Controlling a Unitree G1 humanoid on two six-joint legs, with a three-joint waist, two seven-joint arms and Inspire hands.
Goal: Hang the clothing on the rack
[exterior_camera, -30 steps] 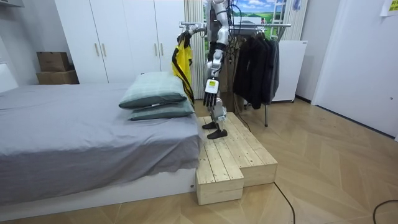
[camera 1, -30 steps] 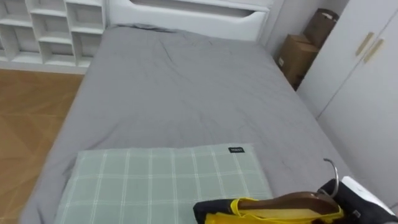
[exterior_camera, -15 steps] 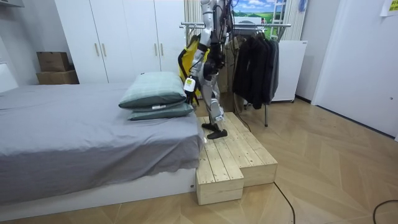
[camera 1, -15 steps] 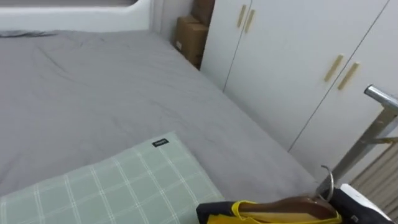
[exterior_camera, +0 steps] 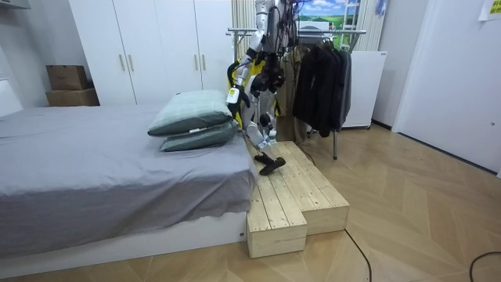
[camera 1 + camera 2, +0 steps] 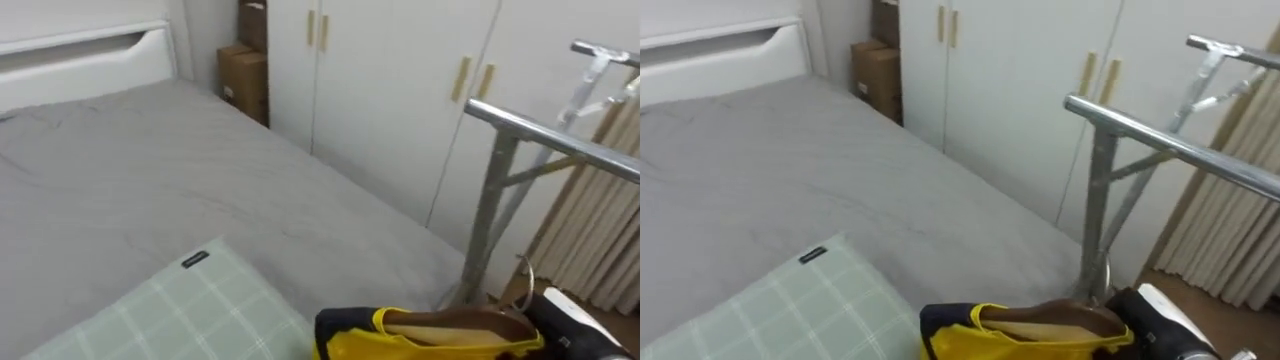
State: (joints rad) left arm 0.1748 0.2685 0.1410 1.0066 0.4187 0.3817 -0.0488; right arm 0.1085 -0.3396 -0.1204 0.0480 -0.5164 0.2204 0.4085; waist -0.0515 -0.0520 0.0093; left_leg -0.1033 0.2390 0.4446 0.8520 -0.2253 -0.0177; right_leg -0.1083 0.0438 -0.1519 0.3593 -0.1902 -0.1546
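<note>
The grey bed (image 6: 150, 190) takes up most of the eye views, with the white wardrobe (image 6: 380, 110) along its far side. In the room view the robot stands on one wooden platform (image 5: 293, 196), between the bed's pillow end and one metal clothes rack (image 6: 540, 135) hung with dark clothes (image 5: 321, 78). The rack's rail crosses in front of the wardrobe doors, and its upright stands just behind the hanger's hook. Two green pillows (image 5: 192, 113) are stacked on the bed, and two cardboard boxes (image 6: 243, 80) sit by the wardrobe. The yellow and black garment (image 6: 400, 345) hangs on one brown wooden hanger (image 6: 450, 322), held up low over the pillow's edge. The right hand (image 6: 565, 325) meets the hanger's hook end, but I cannot tell its grip. The left hand (image 5: 232, 96) hangs low beside the pillows, empty, whether open or closed unclear.
</note>
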